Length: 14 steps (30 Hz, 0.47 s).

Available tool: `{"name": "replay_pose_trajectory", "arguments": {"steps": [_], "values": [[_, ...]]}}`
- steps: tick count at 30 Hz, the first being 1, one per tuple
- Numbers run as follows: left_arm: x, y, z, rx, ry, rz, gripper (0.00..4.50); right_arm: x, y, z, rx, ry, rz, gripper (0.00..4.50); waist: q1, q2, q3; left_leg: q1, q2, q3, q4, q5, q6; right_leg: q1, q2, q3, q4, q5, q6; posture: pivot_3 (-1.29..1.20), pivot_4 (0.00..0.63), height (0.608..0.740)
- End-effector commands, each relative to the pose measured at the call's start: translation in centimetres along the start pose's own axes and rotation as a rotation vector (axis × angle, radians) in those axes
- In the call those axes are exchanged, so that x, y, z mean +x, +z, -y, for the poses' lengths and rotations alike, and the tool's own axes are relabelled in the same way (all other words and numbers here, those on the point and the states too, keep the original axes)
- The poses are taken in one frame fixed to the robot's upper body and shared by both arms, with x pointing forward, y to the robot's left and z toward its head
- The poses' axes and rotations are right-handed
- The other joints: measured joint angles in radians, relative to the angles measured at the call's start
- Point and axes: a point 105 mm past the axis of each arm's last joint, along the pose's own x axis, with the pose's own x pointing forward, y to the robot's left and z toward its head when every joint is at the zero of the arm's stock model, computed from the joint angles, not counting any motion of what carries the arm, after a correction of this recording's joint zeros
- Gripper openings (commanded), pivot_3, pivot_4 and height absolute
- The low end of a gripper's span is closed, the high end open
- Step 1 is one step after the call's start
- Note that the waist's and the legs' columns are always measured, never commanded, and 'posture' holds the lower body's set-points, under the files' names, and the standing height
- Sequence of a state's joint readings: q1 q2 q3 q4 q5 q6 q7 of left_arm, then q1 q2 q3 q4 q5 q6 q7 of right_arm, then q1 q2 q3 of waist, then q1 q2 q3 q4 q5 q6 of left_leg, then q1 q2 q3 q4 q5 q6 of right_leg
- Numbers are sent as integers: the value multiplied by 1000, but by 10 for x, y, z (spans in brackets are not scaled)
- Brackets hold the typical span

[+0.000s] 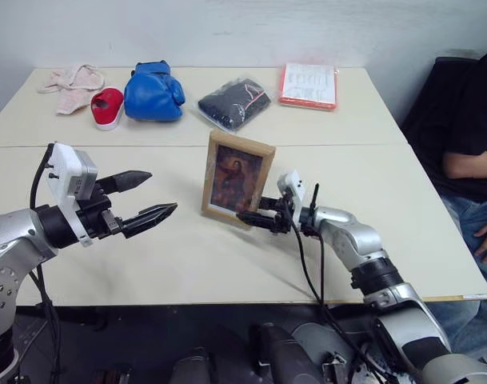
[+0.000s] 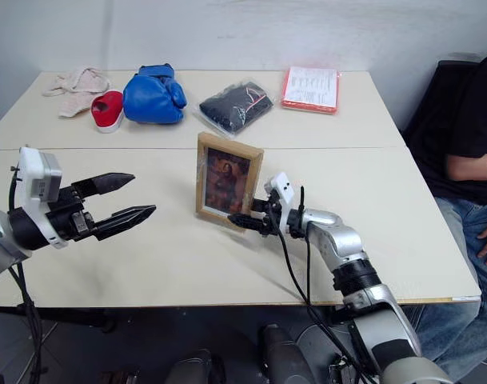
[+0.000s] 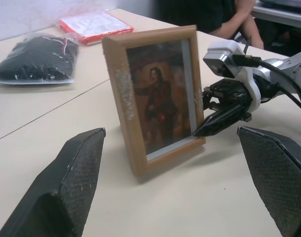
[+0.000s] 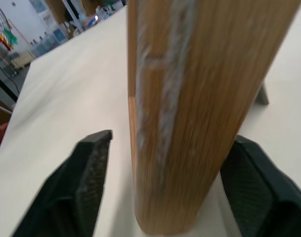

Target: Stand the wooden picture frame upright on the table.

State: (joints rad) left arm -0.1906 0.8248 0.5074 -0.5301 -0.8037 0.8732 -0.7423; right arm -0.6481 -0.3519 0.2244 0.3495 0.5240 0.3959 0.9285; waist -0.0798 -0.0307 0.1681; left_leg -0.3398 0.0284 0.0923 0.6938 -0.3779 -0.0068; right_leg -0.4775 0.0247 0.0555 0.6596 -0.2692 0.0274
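Standing upright: wooden picture frame (image 1: 237, 179) on table (image 1: 171, 264).

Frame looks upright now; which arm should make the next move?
Right, probably. The right gripper straddles the light-wood picture frame's edge with open jaws, so it should back away carefully. The left gripper hangs open, clear of it.

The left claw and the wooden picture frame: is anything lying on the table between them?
No. Between the left claw and the wooden picture frame, the head views show bare table.
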Motion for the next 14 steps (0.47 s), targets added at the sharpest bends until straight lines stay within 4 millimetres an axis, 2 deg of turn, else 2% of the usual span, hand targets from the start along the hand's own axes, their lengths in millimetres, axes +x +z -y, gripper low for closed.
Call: {"name": "replay_pose_trajectory", "arguments": {"steps": [1,8,12,14], "values": [[-2,7,-1,6,-15,24,4500,-27,33,-7,-144,26,22,4472,1,0,0,0,0,0,0,0,0,0,0,0,0,0,0,0,150,740],[0,9,-8,10,-30,28,4500,-109,86,-29,-228,85,-124,4472,8,0,0,0,0,0,-1,0,1,0,0,0,-1,0,0,0,150,740],[1,14,-12,29,-41,34,4500,-144,109,-53,-185,153,-163,4472,10,0,0,2,0,0,-1,-3,6,1,0,0,-1,0,0,0,150,740],[2,20,-14,49,-46,51,4500,-149,114,-61,-179,167,-146,4472,10,0,0,2,0,0,-1,-4,7,1,1,1,-1,0,0,0,150,740]]}}
